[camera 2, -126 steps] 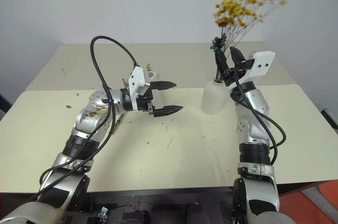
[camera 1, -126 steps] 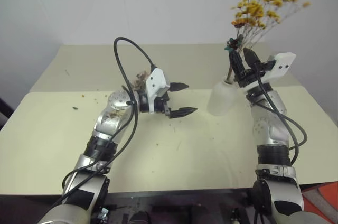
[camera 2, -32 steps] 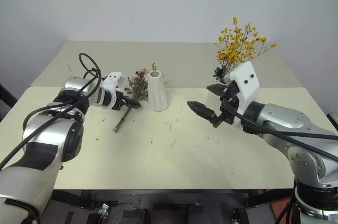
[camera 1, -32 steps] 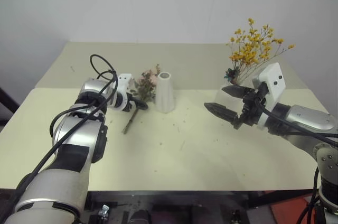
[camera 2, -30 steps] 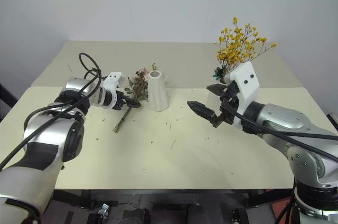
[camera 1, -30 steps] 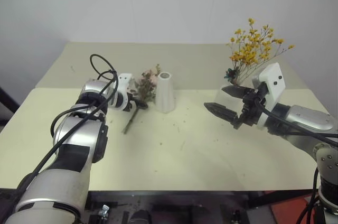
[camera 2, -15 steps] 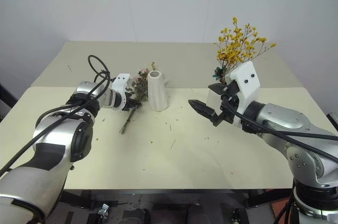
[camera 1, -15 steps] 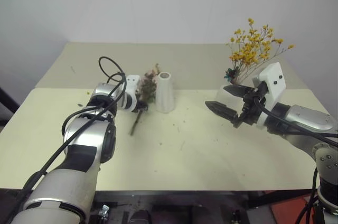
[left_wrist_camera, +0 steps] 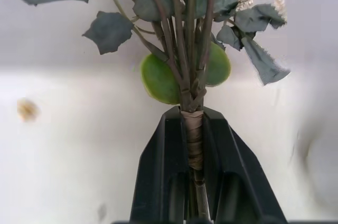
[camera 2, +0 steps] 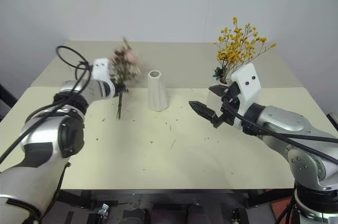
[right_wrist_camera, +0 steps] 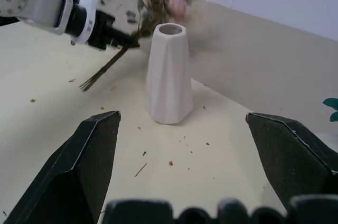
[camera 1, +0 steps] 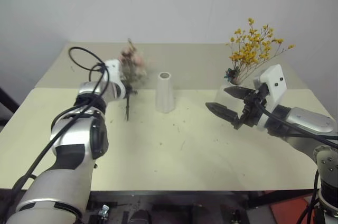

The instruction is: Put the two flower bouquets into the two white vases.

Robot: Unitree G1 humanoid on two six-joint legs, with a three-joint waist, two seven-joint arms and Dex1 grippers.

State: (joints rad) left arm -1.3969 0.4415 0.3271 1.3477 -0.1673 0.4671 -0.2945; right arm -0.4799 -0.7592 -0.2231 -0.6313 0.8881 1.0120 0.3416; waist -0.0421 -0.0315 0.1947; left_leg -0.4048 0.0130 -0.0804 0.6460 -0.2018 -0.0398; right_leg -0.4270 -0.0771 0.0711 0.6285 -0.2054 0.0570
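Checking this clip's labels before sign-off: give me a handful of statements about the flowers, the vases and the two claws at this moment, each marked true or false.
1. The left claw is shut on the pink rose bouquet, gripping its wrapped stems. True.
2. The pink rose bouquet lies flat on the table. False: it is held up off the table with the blooms uppermost.
3. The tall white vase already holds flowers. False: its mouth is open and empty.
4. The yellow bouquet stands in the shorter vase behind the right claw. True.
5. The right claw is shut on the tall white vase. False: it is open, apart from the vase.
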